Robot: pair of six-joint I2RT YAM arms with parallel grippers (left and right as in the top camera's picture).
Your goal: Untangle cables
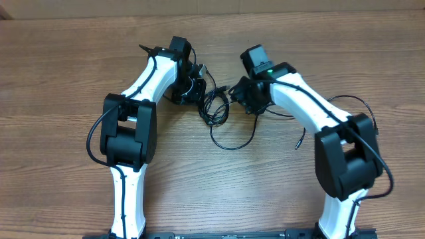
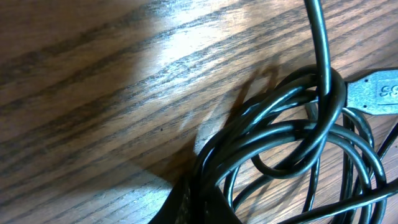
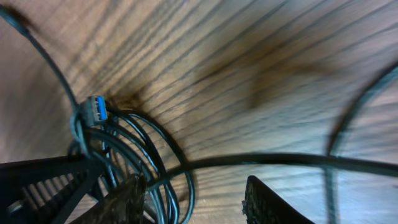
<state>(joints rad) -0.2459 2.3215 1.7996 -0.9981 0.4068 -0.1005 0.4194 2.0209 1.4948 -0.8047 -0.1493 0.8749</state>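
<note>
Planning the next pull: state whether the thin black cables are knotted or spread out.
Knotted. The thin black cables loop through one another in a tight coil; one strand trails loose.

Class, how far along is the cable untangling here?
Done: nothing yet; the cables sit looped in a knot beside a plug. In hand: left tool shut, seemingly pinching them; right tool open beside one strand. Left: separating every loop.

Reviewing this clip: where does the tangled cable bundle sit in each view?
Overhead: cable bundle at mid-table, between the two arms.
Left wrist: fills the lower right.
Right wrist: lower left.
Shared landmark: the USB plug at the bundle's edge in both wrist views; too small to pick out overhead.
</note>
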